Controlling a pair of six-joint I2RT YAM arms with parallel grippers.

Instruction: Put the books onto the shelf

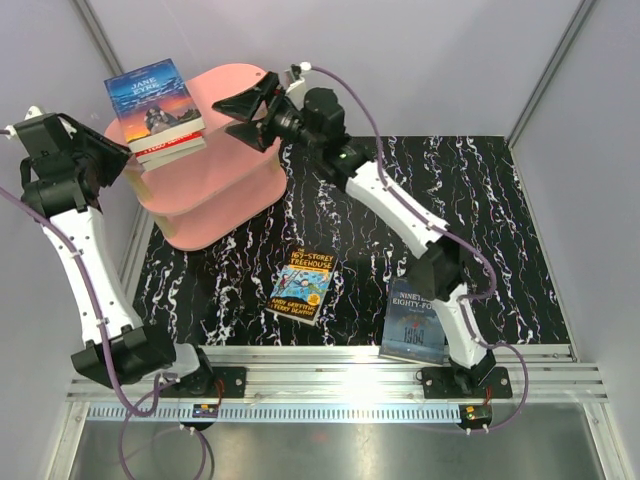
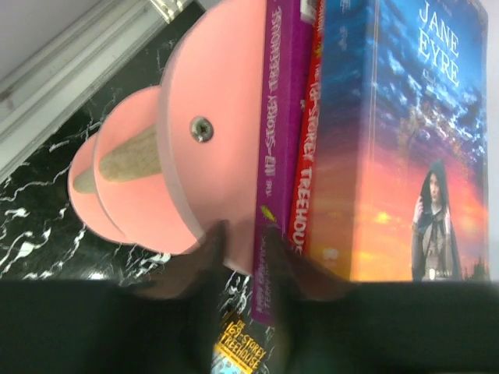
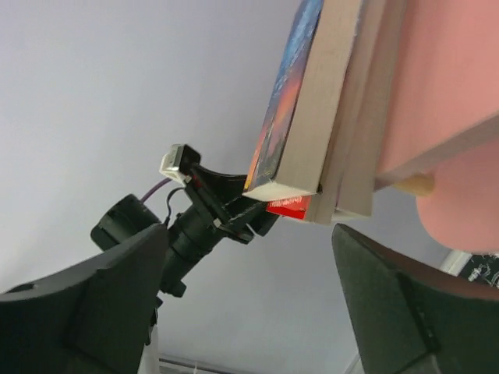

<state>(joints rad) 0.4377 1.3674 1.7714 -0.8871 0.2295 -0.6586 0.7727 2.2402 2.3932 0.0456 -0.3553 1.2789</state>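
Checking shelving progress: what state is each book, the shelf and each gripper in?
Jane Eyre: on shelf, topmost of three
red Treehouse: under Jane Eyre
purple book: lowest, touching shelf
blue-yellow Treehouse: flat on table
Nineteen Eighty-Four: at table's near edge
shelf: upright, three books on top
left gripper: slightly open, empty
right gripper: wide open, empty

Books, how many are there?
5. Three stacked on the pink shelf: Jane Eyre, red Treehouse book, purple book. Two on the table: blue-yellow Treehouse book, Nineteen Eighty-Four.
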